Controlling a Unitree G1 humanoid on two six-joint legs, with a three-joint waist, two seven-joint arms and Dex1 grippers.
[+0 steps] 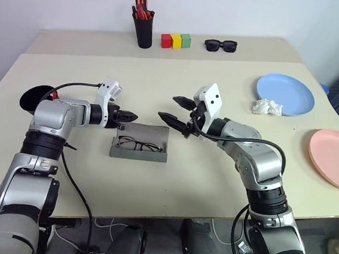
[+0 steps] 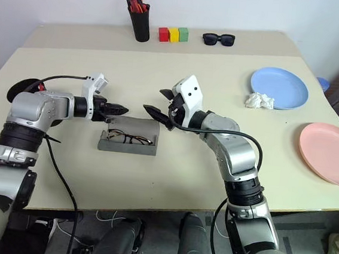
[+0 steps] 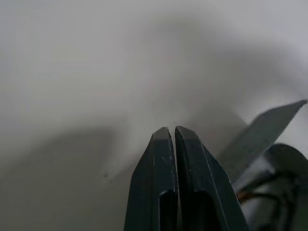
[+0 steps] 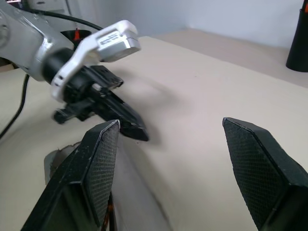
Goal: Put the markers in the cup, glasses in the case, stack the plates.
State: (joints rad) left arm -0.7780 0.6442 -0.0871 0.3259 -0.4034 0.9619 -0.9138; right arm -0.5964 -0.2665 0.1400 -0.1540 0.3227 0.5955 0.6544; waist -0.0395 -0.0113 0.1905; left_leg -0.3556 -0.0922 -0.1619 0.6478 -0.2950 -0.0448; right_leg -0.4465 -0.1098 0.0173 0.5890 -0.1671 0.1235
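A beige table (image 1: 152, 185) fills our view. Nearest us, the case (image 1: 138, 150) lies open, the glasses (image 1: 139, 144) inside. Just behind it, our left gripper (image 1: 131, 117) is pinched shut, empty; our right gripper (image 1: 176, 108) gapes empty. Closing the lid likely comes next. Far to the right of the case, the plates (image 1: 285, 94) sit unstacked.

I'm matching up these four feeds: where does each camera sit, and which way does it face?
Left eye view: on the head, looking forward and down over the table; both arms show, with the case between them.
Right eye view: beside it, same scene.
Left wrist view: on the left arm, looking along the shut left gripper at the tabletop.
Right wrist view: on the right arm, looking between the open right gripper fingers.
Shared: the left gripper, also in both eye views and the right wrist view.
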